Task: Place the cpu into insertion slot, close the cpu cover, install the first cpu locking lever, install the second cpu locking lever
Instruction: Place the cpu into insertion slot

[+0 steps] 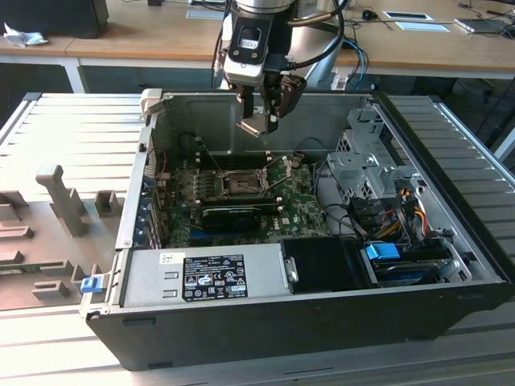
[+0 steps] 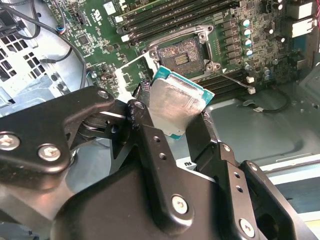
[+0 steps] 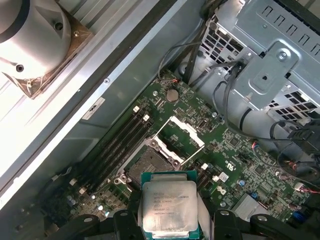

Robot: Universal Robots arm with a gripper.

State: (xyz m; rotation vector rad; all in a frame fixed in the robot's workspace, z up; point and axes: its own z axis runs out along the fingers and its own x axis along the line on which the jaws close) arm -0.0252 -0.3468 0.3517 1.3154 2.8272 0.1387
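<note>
The small flat square cpu (image 2: 176, 102), with a dull silver-grey metal top and a blue-green rim, sits between the two black fingers (image 2: 148, 135) of the tool (image 2: 172, 120). The fingers are closed in on two opposite edges of the chip, so it is held tilted in the air and touches nothing else. In the exterior view the tool (image 1: 257, 121) hangs with the cpu (image 1: 254, 126) over the far side of the open grey metal computer case (image 1: 201, 121), well above the green circuit board (image 1: 296, 197). The square dark insertion slot (image 3: 149, 165), with a brownish pin field and a silver rim, lies bare near the middle of the board. In the first wrist view the cpu (image 3: 169, 204) shows close to it. The thin silver frame-shaped cpu cover (image 3: 178, 136) stands lifted open at one side of the slot, and a thin metal lever (image 2: 234, 81) lies free beside the slot. Long black memory sockets (image 3: 117, 145) run along another side. A silver perforated drive cage (image 3: 270, 65) with black cables (image 3: 227, 100) stands in the case beside the board. A long black card (image 1: 237, 213) lies across the board on the near side of the slot.
</note>
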